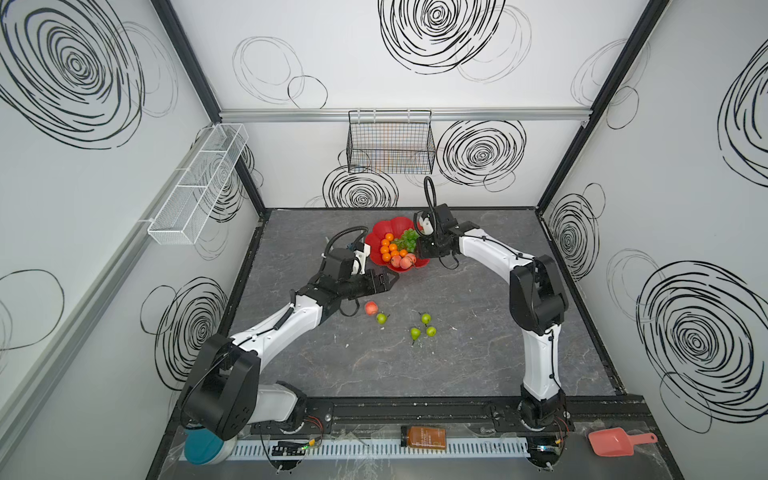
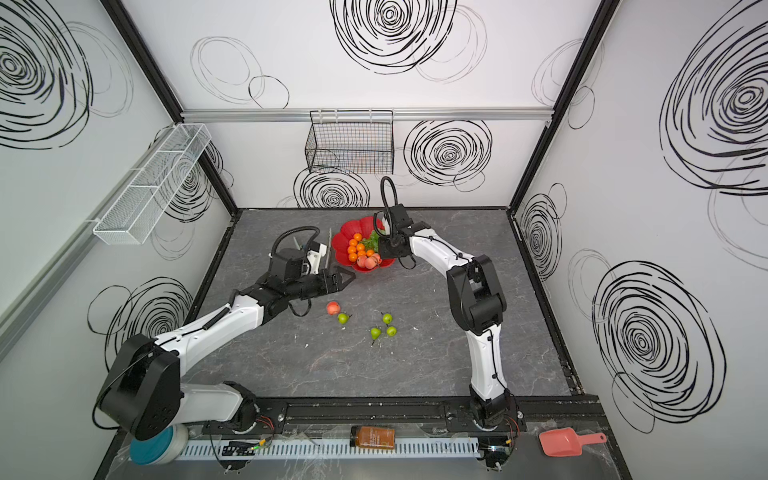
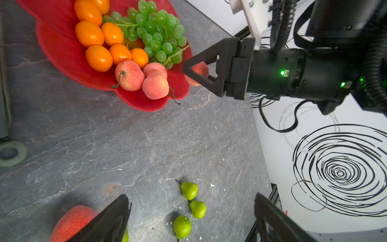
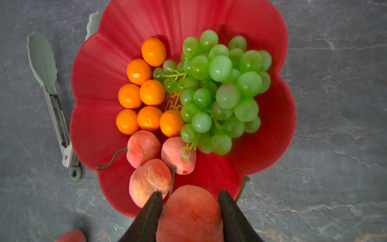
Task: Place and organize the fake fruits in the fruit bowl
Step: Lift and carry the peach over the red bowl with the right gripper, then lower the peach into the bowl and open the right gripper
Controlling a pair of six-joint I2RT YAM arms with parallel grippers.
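The red scalloped fruit bowl (image 1: pixel 376 230) (image 4: pixel 129 23) sits at the back middle of the table. It holds several tangerines (image 4: pixel 151 92), a bunch of green grapes (image 4: pixel 219 92) and three peaches (image 4: pixel 143 147). My right gripper (image 4: pixel 189 201) hangs over the bowl's near rim, shut on another peach (image 4: pixel 189 215). The left wrist view shows this grip too, on the peach (image 3: pixel 200 70). My left gripper (image 1: pixel 390 279) (image 3: pixel 191 196) is open and empty, above the table in front of the bowl. On the table lie one loose peach (image 1: pixel 371 308) and several green pears (image 1: pixel 425 318) (image 3: pixel 198 209).
Pale green tongs (image 4: pixel 56 113) lie against the bowl's left side. A black wire basket (image 1: pixel 390 145) hangs on the back wall and a white mesh shelf (image 1: pixel 199 183) on the left wall. Along the front edge are a brown bottle (image 1: pixel 423 437) and a pink scoop (image 1: pixel 615 441).
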